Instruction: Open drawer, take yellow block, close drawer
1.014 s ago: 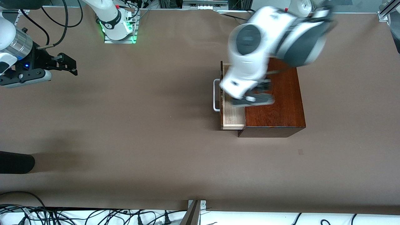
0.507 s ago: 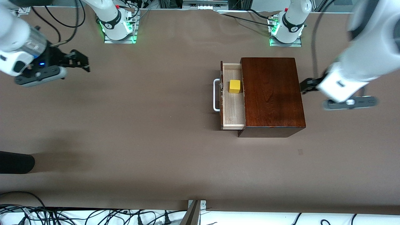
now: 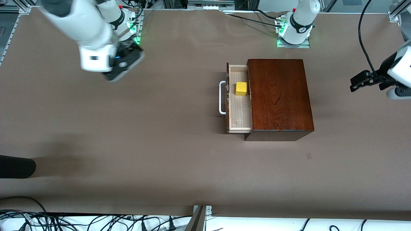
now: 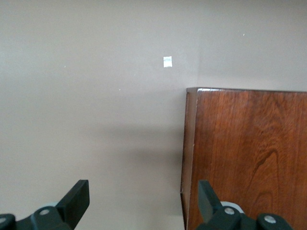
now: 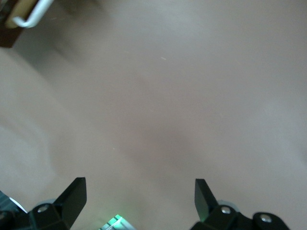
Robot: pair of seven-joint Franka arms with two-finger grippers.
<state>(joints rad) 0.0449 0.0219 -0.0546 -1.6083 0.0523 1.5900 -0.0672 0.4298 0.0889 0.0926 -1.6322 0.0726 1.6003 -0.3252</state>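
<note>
The drawer [image 3: 239, 112] stands pulled partly out of the mahogany box [image 3: 279, 96], its white loop handle [image 3: 221, 98] toward the right arm's end. The yellow block [image 3: 241, 89] lies in the drawer close to the box, untouched. My left gripper [image 3: 356, 81] is open and empty, in the air over the table beside the box at the left arm's end; its wrist view shows the gripper [image 4: 142, 191] by the box's corner [image 4: 244, 153]. My right gripper [image 3: 123, 62] is open and empty over the table near its base; its wrist view [image 5: 139, 188] catches the handle [image 5: 31, 14].
The arm bases [image 3: 122, 30] [image 3: 293, 30] stand along the table's edge farthest from the front camera. A dark object [image 3: 16, 166] juts in at the right arm's end. A small pale mark [image 3: 308, 156] lies on the table nearer the camera than the box.
The left arm has swung off the drawer toward the left arm's end, uncovering the yellow block. The right arm has moved in from the table's end toward its base. The drawer has stayed open.
</note>
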